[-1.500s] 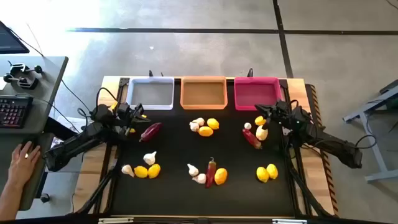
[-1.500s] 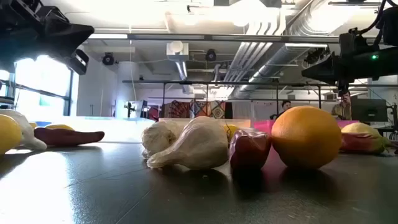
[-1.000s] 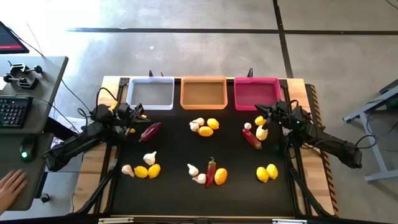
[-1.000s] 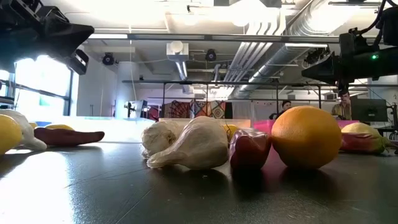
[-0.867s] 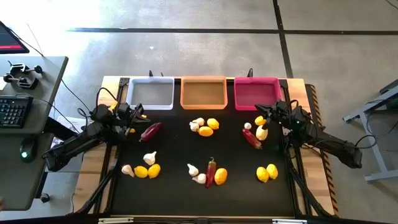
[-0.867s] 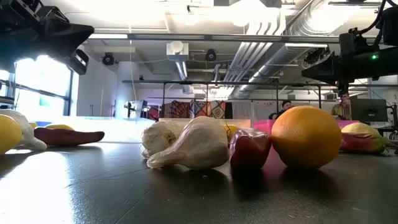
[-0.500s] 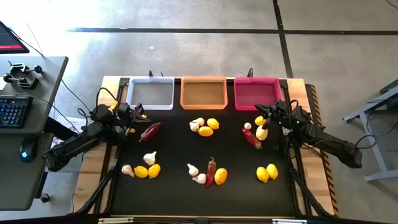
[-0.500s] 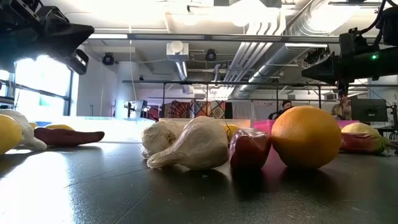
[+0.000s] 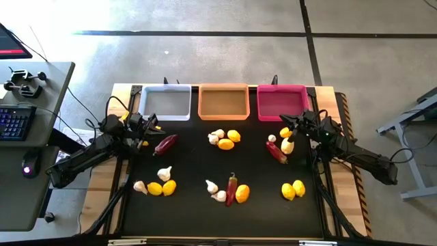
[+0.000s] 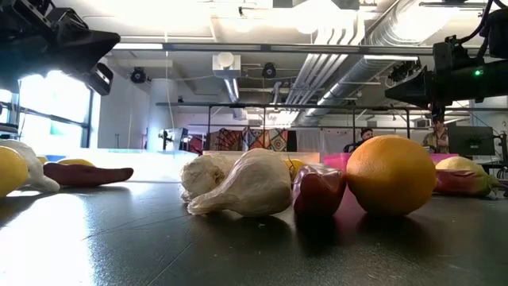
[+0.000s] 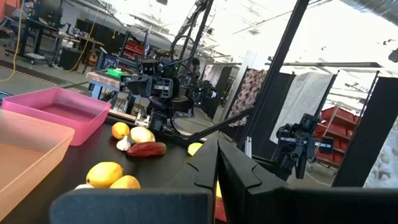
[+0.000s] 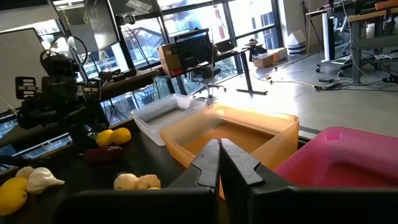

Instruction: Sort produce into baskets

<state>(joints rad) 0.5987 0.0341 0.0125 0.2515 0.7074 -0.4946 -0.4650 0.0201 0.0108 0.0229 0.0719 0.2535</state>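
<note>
On black tabletop (image 9: 191,171), far edge, L to R: shallow white plastic bin (image 9: 164,102), orange bin (image 9: 223,101), magenta pink bin (image 9: 280,102), all w/o produce inside. Left pincer (image 9: 156,127) at L side nr white bin, fingers shut, holding nothing, just beside long dark red chili pepper (image 9: 164,144). Yellow oval lemons (image 9: 162,188), white knobbly garlic bulbs (image 9: 216,137) & more chilis lie in small clusters across tabletop. Right pincer (image 9: 287,121) at R, below pink bin, fingers shut, holding nothing, over a lemon/garlic/chili cluster (image 9: 280,145).
</note>
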